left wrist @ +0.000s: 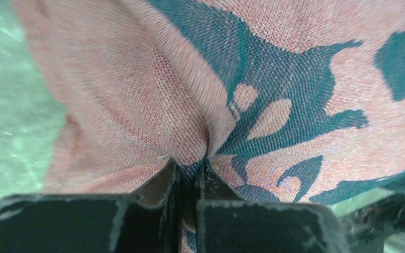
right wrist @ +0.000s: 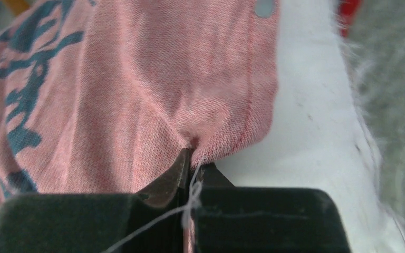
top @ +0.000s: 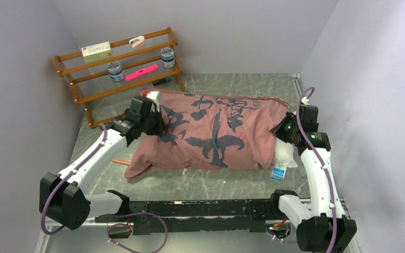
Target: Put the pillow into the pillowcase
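Pillowcase (top: 216,132) pinched: left hand (left wrist: 190,164), right hand (right wrist: 192,162).

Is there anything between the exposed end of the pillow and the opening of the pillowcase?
Nothing visible. The white end of the pillow lies bare beside the hem of the pillowcase, which the right end effector pinches.

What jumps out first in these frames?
The pink pillowcase with dark teal print lies plump across the table. The left gripper pinches its left end; the right gripper pinches the open hem, where the white pillow pokes out.
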Controlling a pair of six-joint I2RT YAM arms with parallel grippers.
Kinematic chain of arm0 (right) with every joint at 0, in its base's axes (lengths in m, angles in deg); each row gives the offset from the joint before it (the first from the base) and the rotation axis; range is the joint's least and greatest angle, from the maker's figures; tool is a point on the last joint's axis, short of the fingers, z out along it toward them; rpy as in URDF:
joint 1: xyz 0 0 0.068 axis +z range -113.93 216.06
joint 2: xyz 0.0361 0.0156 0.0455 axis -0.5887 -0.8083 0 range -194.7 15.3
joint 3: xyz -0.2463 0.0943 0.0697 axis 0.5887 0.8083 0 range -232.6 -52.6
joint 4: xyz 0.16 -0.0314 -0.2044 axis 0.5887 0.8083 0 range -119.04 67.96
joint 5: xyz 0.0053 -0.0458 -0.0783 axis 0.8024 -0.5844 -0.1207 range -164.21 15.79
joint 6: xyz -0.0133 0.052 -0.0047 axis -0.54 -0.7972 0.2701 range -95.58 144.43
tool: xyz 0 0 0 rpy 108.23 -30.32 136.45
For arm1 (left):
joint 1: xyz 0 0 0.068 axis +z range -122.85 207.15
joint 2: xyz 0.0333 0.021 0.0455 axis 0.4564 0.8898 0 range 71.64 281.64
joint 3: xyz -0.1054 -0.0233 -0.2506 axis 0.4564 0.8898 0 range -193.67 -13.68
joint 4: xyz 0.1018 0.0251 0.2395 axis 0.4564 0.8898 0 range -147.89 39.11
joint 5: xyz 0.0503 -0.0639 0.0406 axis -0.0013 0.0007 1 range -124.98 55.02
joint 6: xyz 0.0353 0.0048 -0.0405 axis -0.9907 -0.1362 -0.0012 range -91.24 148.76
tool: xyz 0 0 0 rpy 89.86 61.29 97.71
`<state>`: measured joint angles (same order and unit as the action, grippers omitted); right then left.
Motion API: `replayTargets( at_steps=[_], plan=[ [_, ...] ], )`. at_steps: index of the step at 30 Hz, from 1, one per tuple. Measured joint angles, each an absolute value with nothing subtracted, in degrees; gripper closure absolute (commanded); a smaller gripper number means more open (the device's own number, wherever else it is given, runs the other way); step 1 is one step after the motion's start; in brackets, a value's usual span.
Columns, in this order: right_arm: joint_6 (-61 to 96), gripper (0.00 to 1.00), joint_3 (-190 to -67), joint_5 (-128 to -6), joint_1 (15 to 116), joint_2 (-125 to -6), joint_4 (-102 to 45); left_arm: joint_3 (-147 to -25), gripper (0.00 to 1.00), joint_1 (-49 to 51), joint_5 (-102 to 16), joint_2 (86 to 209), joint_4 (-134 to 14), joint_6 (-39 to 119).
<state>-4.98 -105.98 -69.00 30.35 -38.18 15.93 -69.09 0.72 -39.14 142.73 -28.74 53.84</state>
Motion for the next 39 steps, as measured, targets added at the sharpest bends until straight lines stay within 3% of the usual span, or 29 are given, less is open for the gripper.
replayTargets(
  at_steps=[8, 15, 16, 18, 19, 22, 29, 34, 39],
  plan=[
    [-5.81, 1.0, -114.77, -59.67, 40.49, -45.52, 10.12, -89.35, 0.95, 12.78, -29.99, 141.03, -19.21, 48.94],
    [-3.41, 1.0, -121.19, -76.47, 39.94, -47.68, 15.19, -86.27, 0.94, 15.08, -26.29, 139.15, -17.59, 47.0],
    [-2.99, 1.0, -121.22, -78.81, 38.92, -48.23, 16.61, -84.85, 0.85, 15.19, -26.71, 139.17, -17.66, 46.95],
    [-2.56, 1.0, -121.24, -81.44, 37.1, -48.8, 19.12, -82.64, 0.51, 15.05, -29.37, 139.39, -17.61, 46.89],
    [-2.32, 1.0, -121.35, -83.05, 36.62, -48.62, 20.26, -82.29, 0.41, 15.01, -30.18, 139.5, -17.55, 46.36],
    [-2.89, 1.0, -121.67, -82.92, 34.22, -46.0, 21.59, -83.1, 0.3, 15.78, -33.18, 139.96, -17.44, 45.29],
    [-8.92, 1.0, -114.92, -58.38, 33.8, -31.92, 14.69, -88.85, 0.28, 13.83, -39.3, 139.45, -16.52, 43.98],
    [-9.62, 1.0, -122.07, -60.41, 33.78, -35.75, 16.59, -89.11, 0.28, 3.64, -43.34, 136.31, -18.4, 46.6],
    [-10.95, 1.0, -121.87, -59.67, 33.74, -36.47, 15.47, -82.78, 0.28, -10.78, -48.02, 134.62, -31.93, 51.67]
  ],
)
